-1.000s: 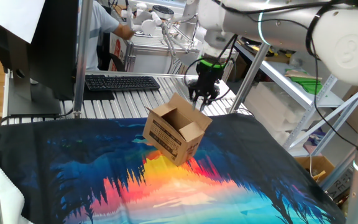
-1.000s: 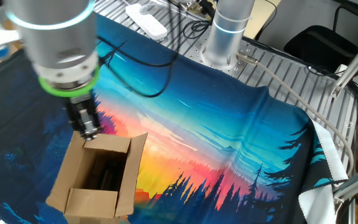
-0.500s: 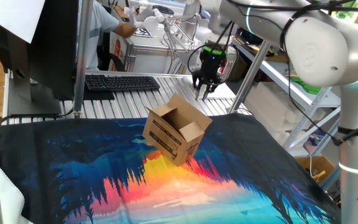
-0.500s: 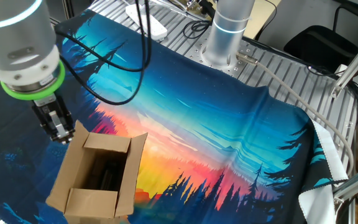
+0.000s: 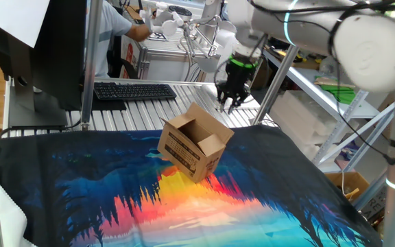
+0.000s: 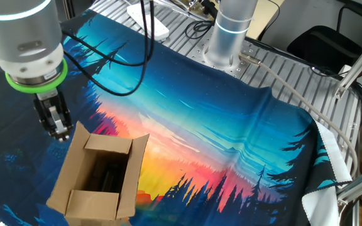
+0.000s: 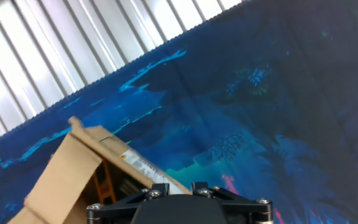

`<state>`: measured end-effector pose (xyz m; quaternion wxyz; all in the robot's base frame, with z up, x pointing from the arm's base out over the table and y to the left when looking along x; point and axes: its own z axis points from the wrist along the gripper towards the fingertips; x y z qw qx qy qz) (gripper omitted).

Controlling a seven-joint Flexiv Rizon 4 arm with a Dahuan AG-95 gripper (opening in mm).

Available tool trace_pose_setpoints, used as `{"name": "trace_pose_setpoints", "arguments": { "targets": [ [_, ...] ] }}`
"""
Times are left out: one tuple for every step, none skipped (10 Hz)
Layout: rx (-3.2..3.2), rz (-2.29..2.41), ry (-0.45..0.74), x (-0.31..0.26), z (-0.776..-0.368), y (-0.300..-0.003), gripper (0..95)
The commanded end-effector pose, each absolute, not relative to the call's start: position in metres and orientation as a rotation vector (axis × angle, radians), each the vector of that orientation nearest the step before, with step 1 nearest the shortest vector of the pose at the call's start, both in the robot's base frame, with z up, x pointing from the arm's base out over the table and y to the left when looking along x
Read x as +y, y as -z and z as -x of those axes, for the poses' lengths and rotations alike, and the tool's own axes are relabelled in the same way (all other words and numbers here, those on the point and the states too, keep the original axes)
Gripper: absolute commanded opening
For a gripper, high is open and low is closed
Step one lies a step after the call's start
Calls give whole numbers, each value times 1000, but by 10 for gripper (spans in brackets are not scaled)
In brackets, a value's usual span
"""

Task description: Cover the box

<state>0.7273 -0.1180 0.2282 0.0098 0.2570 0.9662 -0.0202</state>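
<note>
The small brown corrugated cardboard box (image 6: 99, 176) sits open on the colourful forest-print cloth (image 6: 231, 125). The black two-finger gripper (image 6: 58, 132), fingers slightly apart, hovers beside its raised flap; a careless push could shove the light box.

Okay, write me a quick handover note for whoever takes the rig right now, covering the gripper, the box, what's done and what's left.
Gripper: holds nothing and hangs in the air just beside the box's far flap; fingers are slightly apart.
Box: sits on the printed cloth, top open, long flaps standing up or splayed outward, short end flaps folded inward. Something dark lies inside; I cannot tell what.
Done: the two short end flaps are folded inward.
Left: fold the long flaps over the opening so the box is covered.
</note>
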Motion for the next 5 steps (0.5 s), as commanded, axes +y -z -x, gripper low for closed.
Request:
{"name": "trace_pose_setpoints", "arguments": {
  "targets": [
    [2977,-872,60,-123,-736,-222,0],
    [2947,-907,63,-123,-739,-218,0],
    [2928,-927,62,-123,-742,-213,0],
    [2920,-938,54,-122,-745,-207,0],
    [2910,-951,49,-120,-746,-201,0]
  ]
}}
